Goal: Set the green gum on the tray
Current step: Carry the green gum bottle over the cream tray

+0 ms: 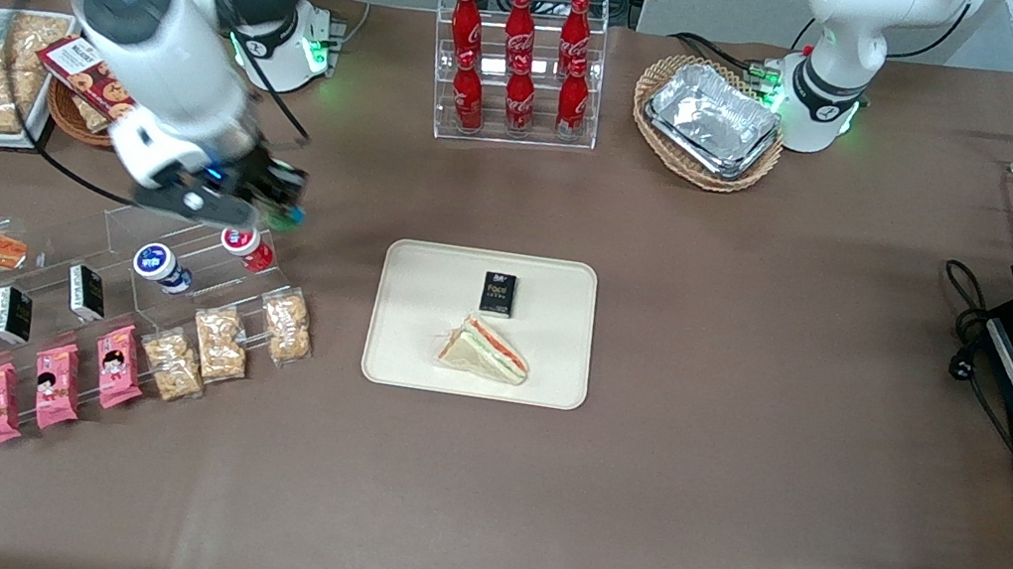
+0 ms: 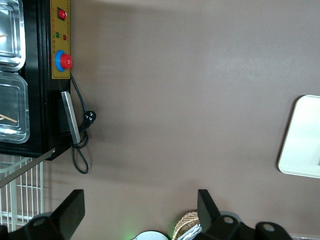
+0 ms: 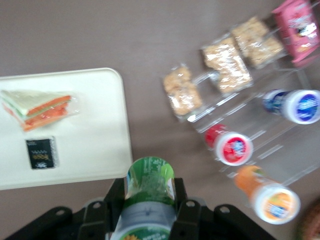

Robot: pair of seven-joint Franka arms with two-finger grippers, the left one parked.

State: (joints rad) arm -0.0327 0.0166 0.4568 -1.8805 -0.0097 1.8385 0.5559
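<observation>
The gripper (image 3: 148, 210) clasps the cylindrical green gum (image 3: 149, 192) above the table.

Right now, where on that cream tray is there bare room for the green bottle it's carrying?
The gripper holds the green gum bottle above the table. The cream rectangular tray is bare around the black box and wrapped sandwich.

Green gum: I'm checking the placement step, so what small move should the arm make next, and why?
Probably carry it sideways toward the tray. The gripper is shut on the green gum, held above the display rack, not over the tray, where a sandwich and black box leave bare space.
</observation>
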